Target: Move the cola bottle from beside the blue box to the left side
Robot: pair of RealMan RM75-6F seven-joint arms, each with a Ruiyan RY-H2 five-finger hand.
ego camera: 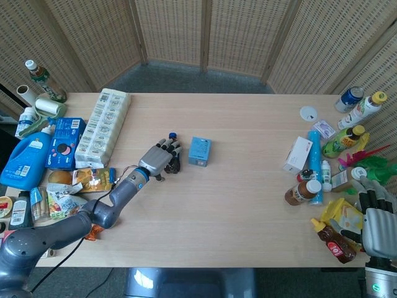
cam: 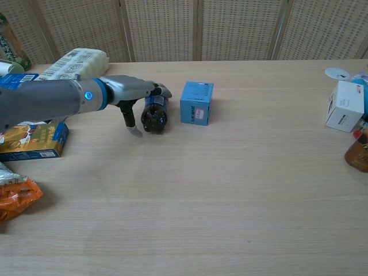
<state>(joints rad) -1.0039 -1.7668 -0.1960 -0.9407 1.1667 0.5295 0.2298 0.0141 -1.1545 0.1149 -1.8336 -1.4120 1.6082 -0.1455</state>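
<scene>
Left hand [cam: 133, 92] wrapped over lying cola bottle [cam: 154, 115], gripping it, left of and apart from blue box [cam: 196, 103].

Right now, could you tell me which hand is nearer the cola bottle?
Left. The left hand wraps the cola bottle; the right hand sits far away at the table's right edge.

Left hand [cam: 135, 92] gripping cola bottle [cam: 154, 114], blue box [cam: 196, 103] nearby

Cola bottle [ego camera: 173, 162] mostly hidden under left hand [ego camera: 157, 161]; right hand [ego camera: 376, 226] cut off at the frame's bottom edge.
</scene>
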